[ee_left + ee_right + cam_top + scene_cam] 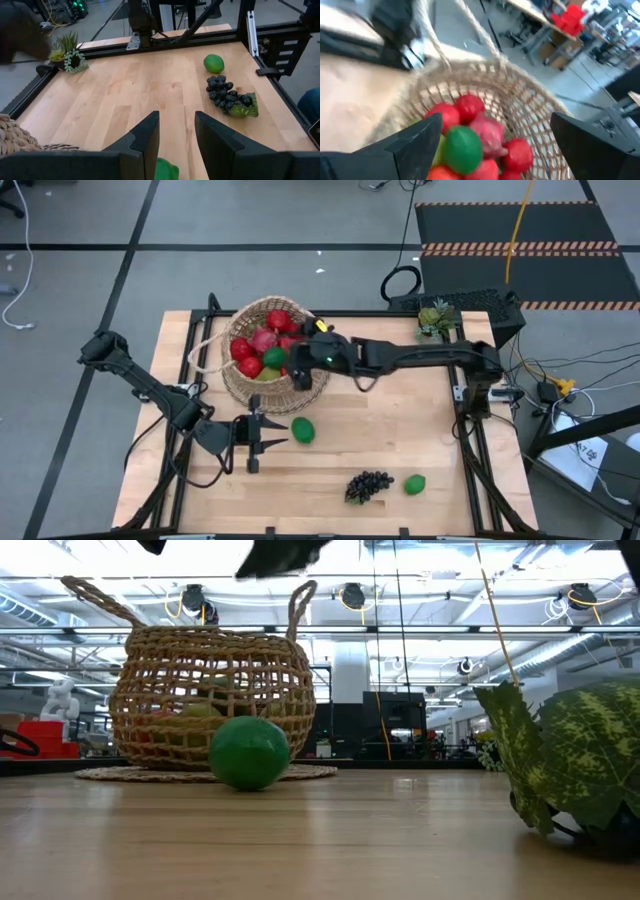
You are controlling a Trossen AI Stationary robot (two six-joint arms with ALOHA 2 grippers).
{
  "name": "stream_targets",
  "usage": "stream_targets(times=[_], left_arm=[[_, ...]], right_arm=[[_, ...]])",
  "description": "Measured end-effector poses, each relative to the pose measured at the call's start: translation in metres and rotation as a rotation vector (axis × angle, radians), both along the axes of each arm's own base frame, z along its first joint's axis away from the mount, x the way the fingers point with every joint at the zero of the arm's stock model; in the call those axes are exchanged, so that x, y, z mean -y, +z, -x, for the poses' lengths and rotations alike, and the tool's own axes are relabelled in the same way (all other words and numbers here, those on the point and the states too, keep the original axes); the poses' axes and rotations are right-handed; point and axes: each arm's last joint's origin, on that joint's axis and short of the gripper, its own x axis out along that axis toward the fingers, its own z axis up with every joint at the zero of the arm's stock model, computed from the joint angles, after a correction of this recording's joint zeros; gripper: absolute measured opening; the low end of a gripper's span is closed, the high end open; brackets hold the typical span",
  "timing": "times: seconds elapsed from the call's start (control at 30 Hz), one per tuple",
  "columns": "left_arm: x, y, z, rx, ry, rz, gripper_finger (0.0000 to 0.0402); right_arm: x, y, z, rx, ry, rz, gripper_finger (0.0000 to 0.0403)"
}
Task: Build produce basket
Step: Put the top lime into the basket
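Just left of the loose lime (303, 430), the left hand (272, 432) sits well above the pale wood-plank desk (400, 420), its two flat dark fingers (146, 137) spread apart with nothing between them. In the left wrist view the lime's round glossy top peeks up right under the gap.

Behind the lime sits the basket (262, 352), a round light-tan wicker thing with an open weave you can see straight through in the low view, plus thin loop handles. It's on a flat woven mat. Inside it: a pile of smooth red round fruits (246, 358), a pinkish lumpy one (489, 131), a green lime (274, 358) and something yellow-green down low.

Over the basket's right rim hangs the right hand (300, 365), fingers wide and released, holding nothing, with the fruit pile directly below in its wrist view.

Off to the lime's right, toward the near edge of the desk, there's a knobbly dark grape bunch (368, 484) with a green leaf, and just right of that a second lime (414, 484). A little spiky potted plant (437, 319) sits at the far right corner.
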Motion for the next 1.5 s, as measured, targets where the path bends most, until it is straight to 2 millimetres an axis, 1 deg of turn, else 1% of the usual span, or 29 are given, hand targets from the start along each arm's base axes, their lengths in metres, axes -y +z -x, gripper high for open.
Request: stream_targets(times=[0.07, 0.2, 0.33, 0.5, 0.57, 0.67, 0.73, 0.83, 0.93, 1.03, 1.13, 1.27, 1.37, 1.5], left_arm=[[0.000, 0.000, 0.000, 0.003, 0.000, 0.002, 0.0127], [0.001, 0.000, 0.000, 0.004, -0.005, -0.007, 0.0127], [0.001, 0.001, 0.000, 0.009, -0.005, -0.005, 0.0127], [0.001, 0.001, 0.000, 0.014, -0.005, -0.001, 0.0127], [0.001, 0.002, 0.000, 0.015, -0.005, 0.000, 0.0127], [0.001, 0.002, 0.000, 0.021, -0.005, 0.005, 0.0127], [0.001, 0.002, 0.000, 0.020, -0.005, 0.004, 0.0127], [0.001, 0.002, 0.000, 0.020, -0.005, 0.004, 0.0127], [0.001, 0.002, 0.000, 0.020, -0.004, 0.006, 0.0127], [0.001, 0.002, 0.000, 0.020, -0.004, 0.007, 0.0127], [0.001, 0.002, 0.000, 0.020, -0.003, 0.008, 0.0127], [0.001, 0.003, -0.001, 0.026, -0.002, 0.013, 0.0127], [0.001, 0.003, -0.001, 0.030, -0.001, 0.014, 0.0127], [0.001, 0.003, -0.001, 0.029, 0.004, 0.028, 0.0127]], right_arm=[[-0.013, 0.014, 0.008, 0.028, 0.024, -0.015, 0.0368], [-0.041, 0.042, 0.037, 0.043, 0.073, -0.065, 0.0368], [-0.069, 0.068, 0.072, 0.045, 0.131, -0.123, 0.0368], [-0.100, 0.090, 0.115, 0.032, 0.196, -0.217, 0.0368], [-0.111, 0.096, 0.131, 0.022, 0.216, -0.267, 0.0368], [-0.125, 0.098, 0.151, -0.016, 0.237, -0.339, 0.0368], [-0.135, 0.097, 0.162, -0.053, 0.243, -0.384, 0.0368], [-0.151, 0.092, 0.173, -0.097, 0.239, -0.453, 0.0368], [-0.171, 0.077, 0.179, -0.102, 0.214, -0.483, 0.0368], [-0.192, 0.051, 0.184, -0.085, 0.170, -0.478, 0.0367], [-0.210, 0.018, 0.187, -0.018, 0.126, -0.496, 0.0367], [-0.229, -0.037, 0.192, 0.129, 0.108, -0.560, 0.0367], [-0.231, -0.074, 0.199, 0.261, 0.124, -0.646, 0.0367], [-0.220, -0.115, 0.216, 0.361, 0.117, -0.699, 0.0367]])
